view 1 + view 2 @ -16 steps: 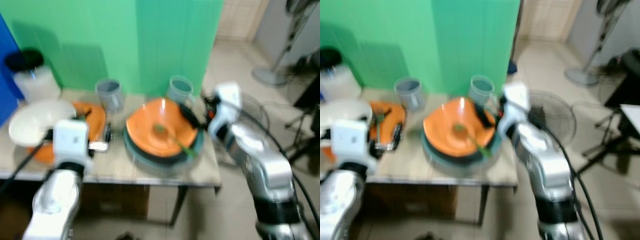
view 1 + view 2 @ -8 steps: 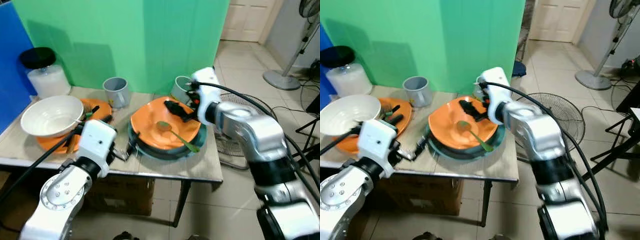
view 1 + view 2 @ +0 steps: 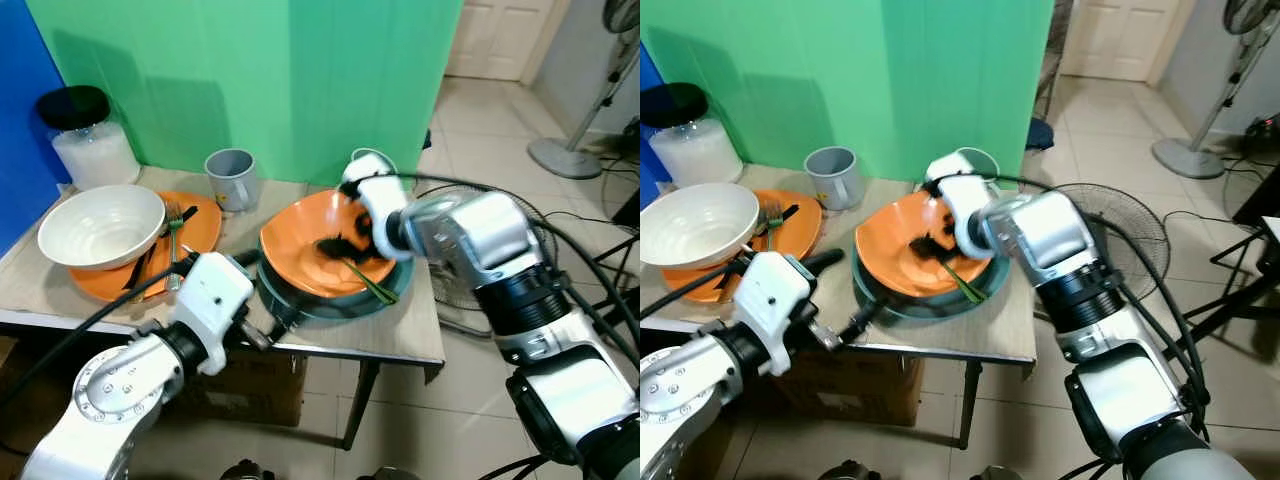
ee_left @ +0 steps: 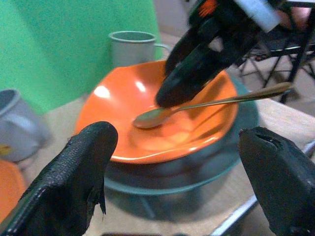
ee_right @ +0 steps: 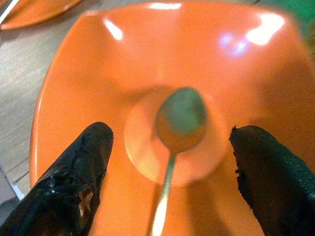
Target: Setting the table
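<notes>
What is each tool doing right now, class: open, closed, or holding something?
Left tool: open, empty, at the table's near edge.
Right tool: open over the spoon in the orange bowl, holding nothing.

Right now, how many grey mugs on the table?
2. One grey mug stands at the back of the table, between the orange plate and the orange bowl. The other mug is behind that bowl, partly hidden by the right arm.

No readable text, label, brand, number or sign appears on any item in these views.
</notes>
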Available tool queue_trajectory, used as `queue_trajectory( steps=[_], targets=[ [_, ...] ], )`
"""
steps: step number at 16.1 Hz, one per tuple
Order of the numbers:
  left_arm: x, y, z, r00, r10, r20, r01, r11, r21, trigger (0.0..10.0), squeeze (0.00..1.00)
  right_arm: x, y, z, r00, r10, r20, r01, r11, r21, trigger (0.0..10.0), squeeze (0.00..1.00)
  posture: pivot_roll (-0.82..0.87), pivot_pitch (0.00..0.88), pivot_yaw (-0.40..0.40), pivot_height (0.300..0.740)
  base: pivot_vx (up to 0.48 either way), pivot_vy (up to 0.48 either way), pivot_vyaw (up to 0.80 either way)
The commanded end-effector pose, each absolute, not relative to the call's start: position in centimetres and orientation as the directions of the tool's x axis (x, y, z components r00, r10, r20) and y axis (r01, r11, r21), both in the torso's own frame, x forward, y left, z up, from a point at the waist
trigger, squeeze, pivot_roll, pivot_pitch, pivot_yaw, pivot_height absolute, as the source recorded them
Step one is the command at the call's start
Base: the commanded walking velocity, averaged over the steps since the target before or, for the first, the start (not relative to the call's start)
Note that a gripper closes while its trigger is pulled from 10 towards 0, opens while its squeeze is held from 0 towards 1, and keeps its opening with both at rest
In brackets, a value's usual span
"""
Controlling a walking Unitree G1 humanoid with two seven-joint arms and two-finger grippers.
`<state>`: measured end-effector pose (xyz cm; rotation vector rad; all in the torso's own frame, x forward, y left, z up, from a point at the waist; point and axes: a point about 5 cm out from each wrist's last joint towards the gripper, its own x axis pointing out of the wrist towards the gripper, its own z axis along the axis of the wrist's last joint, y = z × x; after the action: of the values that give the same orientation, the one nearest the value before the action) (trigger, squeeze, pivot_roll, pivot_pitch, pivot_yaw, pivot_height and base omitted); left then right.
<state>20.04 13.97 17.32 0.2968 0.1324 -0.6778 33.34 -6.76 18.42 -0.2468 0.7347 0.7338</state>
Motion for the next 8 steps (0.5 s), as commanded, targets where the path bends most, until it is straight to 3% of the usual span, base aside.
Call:
queue_trajectory(
  steps=[1,8],
  targets=[
    [19.7,13.8,17.4,0.757,-0.613,-0.229,0.653,0.724,0.223,10.0,0.0,33.2,-6.7,18.7,0.494,0.523,-0.694,-0.693,0.719,0.049,0.0,0.0,-0.04,0.026,-0.022,0.74,0.0,0.0,0.0],
    [19.3,13.9,17.2,0.738,-0.623,-0.258,0.672,0.709,0.212,10.0,0.0,32.1,-6.1,17.5,0.429,0.486,-0.762,-0.712,0.701,0.046,0.0,0.0,-0.04,0.018,-0.021,0.74,0.0,0.0,0.0]
  ],
)
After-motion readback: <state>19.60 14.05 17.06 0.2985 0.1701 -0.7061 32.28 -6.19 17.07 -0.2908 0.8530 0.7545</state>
